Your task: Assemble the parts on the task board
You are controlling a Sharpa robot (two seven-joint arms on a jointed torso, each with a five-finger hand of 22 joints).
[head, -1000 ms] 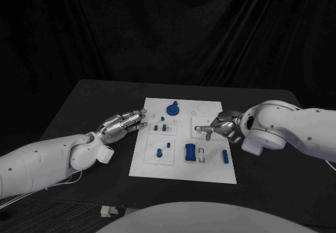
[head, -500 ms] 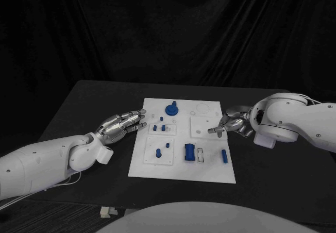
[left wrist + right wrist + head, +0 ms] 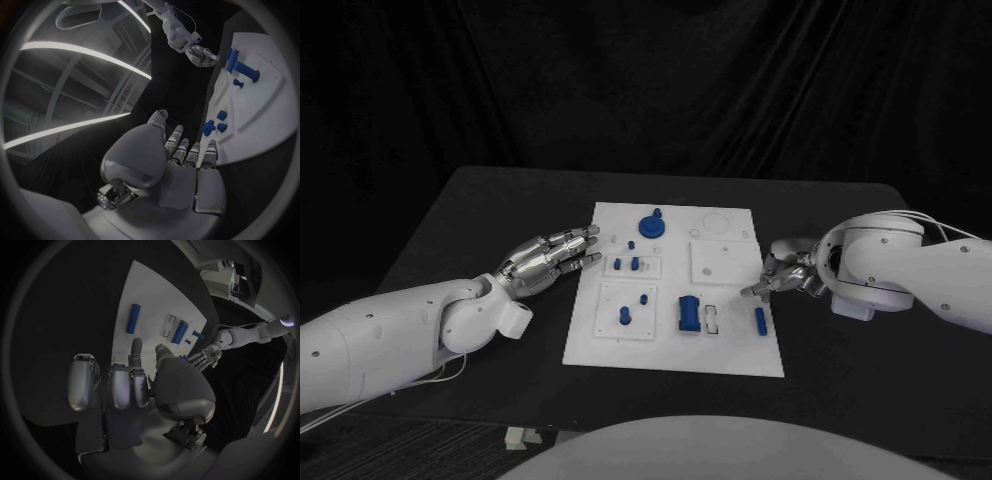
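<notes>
Near edge of task board [image 3: 675, 355]: blue bar [image 3: 762, 320] is lying flat just inside the board's right edge, blue block [image 3: 689, 313] beside it toward the middle. Right hand [image 3: 788, 272] is hovering just off that edge, fingers [image 3: 759, 287] partly curled, holding nothing, probably lining up on the bar. Left hand [image 3: 553, 255] is waiting at the board's left edge, fingers [image 3: 586, 235] spread, empty. Round blue part [image 3: 653, 222] is sitting at the far end.

Both arms have smooth, rounded white shells. The left hand [image 3: 557, 254] and right hand [image 3: 786, 272] are silver metal with segmented fingers. A thin pale cable runs behind the right hand's wrist.
</notes>
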